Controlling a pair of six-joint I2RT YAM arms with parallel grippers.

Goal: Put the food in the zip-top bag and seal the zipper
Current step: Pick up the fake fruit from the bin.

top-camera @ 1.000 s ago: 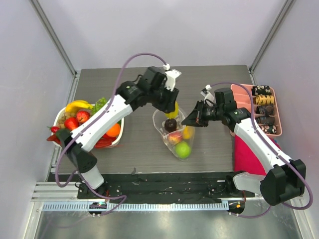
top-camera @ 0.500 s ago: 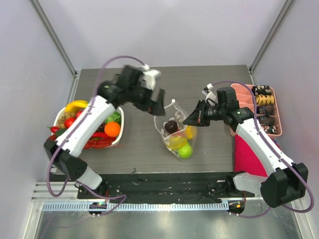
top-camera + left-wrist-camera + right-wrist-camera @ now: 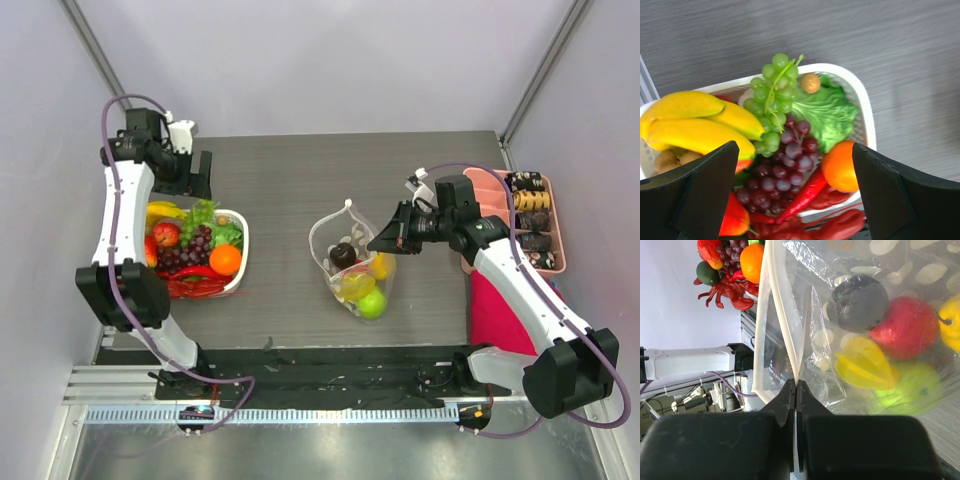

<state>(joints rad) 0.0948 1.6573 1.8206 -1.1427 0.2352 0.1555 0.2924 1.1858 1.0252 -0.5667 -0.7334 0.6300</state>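
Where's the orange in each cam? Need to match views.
Top external: orange at the white basket's right rim, left of centre.
Left wrist: lower right, under the lettuce.
Right wrist: top left, left of the zip-top bag's edge.
Shared landmark: purple grapes near it.

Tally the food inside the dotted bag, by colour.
Inside the zip-top bag:
dark piece: 1
red fruit: 1
yellow fruits: 2
green apple: 1
Total in view: 5
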